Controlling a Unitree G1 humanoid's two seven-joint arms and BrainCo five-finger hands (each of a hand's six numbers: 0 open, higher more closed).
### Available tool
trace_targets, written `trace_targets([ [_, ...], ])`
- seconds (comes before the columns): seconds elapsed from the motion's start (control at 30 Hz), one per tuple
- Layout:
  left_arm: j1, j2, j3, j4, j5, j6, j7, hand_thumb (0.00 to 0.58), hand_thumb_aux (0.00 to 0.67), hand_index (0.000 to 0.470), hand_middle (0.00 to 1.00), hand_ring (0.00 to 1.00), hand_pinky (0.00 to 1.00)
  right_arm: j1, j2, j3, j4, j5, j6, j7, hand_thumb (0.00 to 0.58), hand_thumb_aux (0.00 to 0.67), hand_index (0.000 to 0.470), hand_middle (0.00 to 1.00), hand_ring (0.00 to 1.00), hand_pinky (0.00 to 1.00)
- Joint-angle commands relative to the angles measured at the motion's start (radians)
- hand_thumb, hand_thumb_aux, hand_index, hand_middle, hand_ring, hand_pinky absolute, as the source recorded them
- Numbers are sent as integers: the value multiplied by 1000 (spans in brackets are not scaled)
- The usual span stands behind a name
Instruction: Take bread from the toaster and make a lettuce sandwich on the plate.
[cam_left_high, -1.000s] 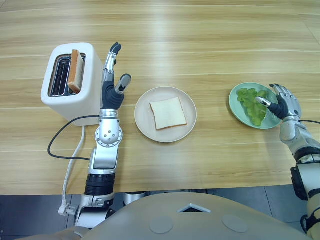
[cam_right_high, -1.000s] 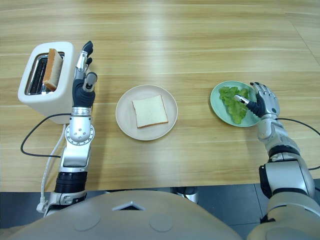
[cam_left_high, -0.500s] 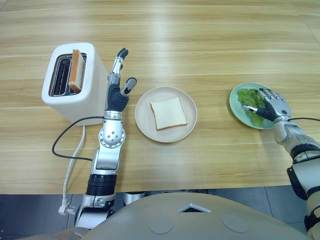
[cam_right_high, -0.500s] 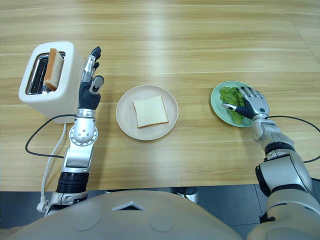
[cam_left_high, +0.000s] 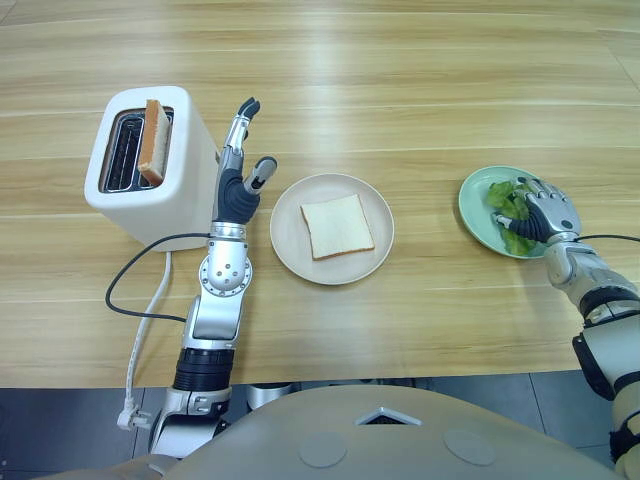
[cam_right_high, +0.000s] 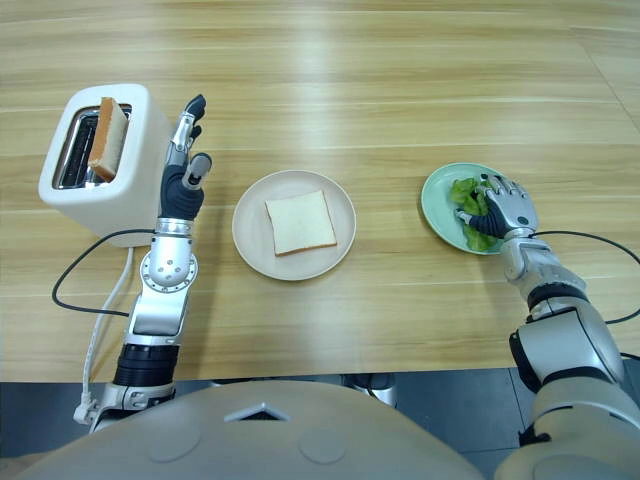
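1. The beige plate (cam_left_high: 290, 212) sat about mid-table (cam_left_high: 400, 80), with one white bread slice (cam_left_high: 337, 226) lying flat in the middle of it.
2. The toaster (cam_left_high: 150, 195) was off to the left of that plate and a little further back. A browned slice (cam_left_high: 152, 140) stood up out of the slot nearer the plate.
3. The left hand (cam_left_high: 240, 185) was parked in the gap between the toaster and the plate, right up against the toaster's side; couldn't tell if it touched. The forearm ran up from the near edge. The fingers were straight, close together and pointing away from the robot, with the thumb poking out toward the plate. It held nothing.
4. Well to the right of the beige plate was a green plate (cam_left_high: 472, 205) with the lettuce (cam_left_high: 502, 196) in it.
5. The right hand (cam_left_high: 546, 211) was palm-down over the side of the green plate farthest from the beige one, fingers still nearly fully spread and just starting to close on the lettuce.
6. A black cord (cam_left_high: 108, 296) looped left of the plate, on the near side.
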Motion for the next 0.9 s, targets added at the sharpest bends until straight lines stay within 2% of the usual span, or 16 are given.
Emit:
trace_targets([
  [0.03,-5,2,-8,38,-3,0,-7,0,0,0,0,0,0,9,6,3,12,12,-30,-7,573,599,411,0,0,0],
  [0.1,-9,2,-9,46,-2,-3,-7,0,0,0,0,0,0,8,7,0,11,16,-42,-11,576,617,424,0,0,0],
  [0.33,-16,1,-11,64,-1,-11,-5,0,0,0,0,0,0,7,14,6,9,12,-64,-30,577,620,426,0,0,0],
  [0.5,-23,-1,-13,76,2,-16,-2,0,0,0,0,0,0,-2,14,8,9,7,-66,-51,580,670,460,0,0,0],
  [0.9,-30,-1,-17,86,6,-24,6,0,0,0,0,0,0,-12,8,9,5,3,-71,-85,580,670,460,0,0,0],
])
